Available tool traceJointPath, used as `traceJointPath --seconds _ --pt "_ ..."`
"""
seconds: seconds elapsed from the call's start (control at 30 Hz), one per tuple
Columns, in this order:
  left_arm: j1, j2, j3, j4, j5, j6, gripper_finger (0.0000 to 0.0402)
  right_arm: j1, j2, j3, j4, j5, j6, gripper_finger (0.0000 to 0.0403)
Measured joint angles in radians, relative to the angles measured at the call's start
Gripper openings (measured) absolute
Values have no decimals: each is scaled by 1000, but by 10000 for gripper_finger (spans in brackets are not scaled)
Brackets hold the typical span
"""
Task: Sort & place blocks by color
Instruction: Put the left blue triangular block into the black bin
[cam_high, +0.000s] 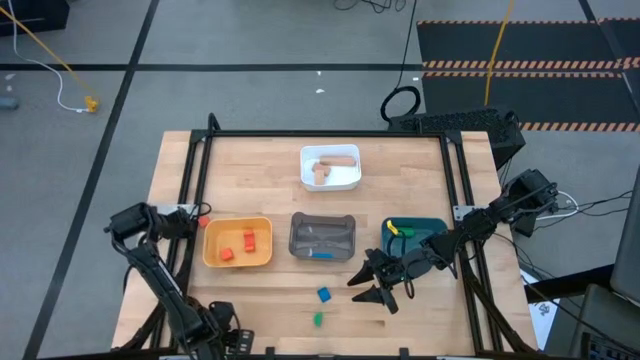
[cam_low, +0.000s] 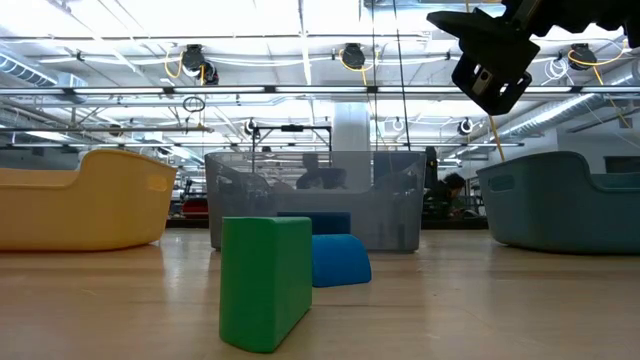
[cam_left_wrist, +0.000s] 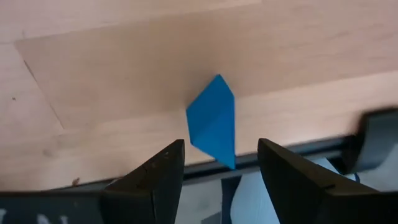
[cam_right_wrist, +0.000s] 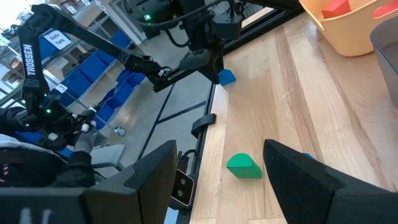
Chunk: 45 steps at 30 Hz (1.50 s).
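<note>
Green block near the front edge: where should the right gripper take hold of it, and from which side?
Probably from above, pinching the small green block across its two flat broad faces: it stands upright, top clear. The blue block sits close behind, so avoid that side. The open right gripper hangs nearby.

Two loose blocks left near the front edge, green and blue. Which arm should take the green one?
Right, probably. The right gripper hangs open just beside the green block and blue block, and its wrist view frames the green one. The left gripper sits low at the table's front-left edge.
</note>
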<state>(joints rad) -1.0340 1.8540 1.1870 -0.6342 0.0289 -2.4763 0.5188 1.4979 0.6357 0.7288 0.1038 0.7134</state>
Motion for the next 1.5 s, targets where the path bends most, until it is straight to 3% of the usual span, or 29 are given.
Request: traceJointPath --seconds 0.2,0.57,1.0,1.5 --pt "12 37 0 -7 8 0 202 0 0 0 0 0 0 231" --pt "56 49 3 -64 40 141 199 0 0 0 0 0 0 231" --pt "67 50 2 -79 56 184 54 0 0 0 0 0 0 231" --pt "120 50 2 -122 72 353 30 0 0 0 0 0 0 231"
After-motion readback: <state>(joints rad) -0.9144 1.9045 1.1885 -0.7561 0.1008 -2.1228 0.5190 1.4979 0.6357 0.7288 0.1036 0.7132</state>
